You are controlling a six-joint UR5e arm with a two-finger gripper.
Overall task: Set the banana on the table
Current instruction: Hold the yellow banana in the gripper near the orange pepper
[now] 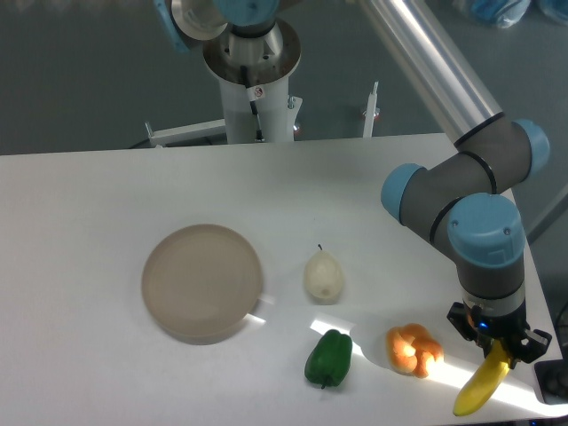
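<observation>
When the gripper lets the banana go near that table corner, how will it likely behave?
The banana looks like smooth plastic, so probably stiff, light and a bit slippery. The gripper holds only its upper end, so it may swing or drop tip first. Its curved shape could rock or slide toward the table edge close by.

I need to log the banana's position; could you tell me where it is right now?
The banana is at the lower right of the camera view, hanging tilted from the gripper near the table's right edge, just right of the orange-brown bread roll.
</observation>
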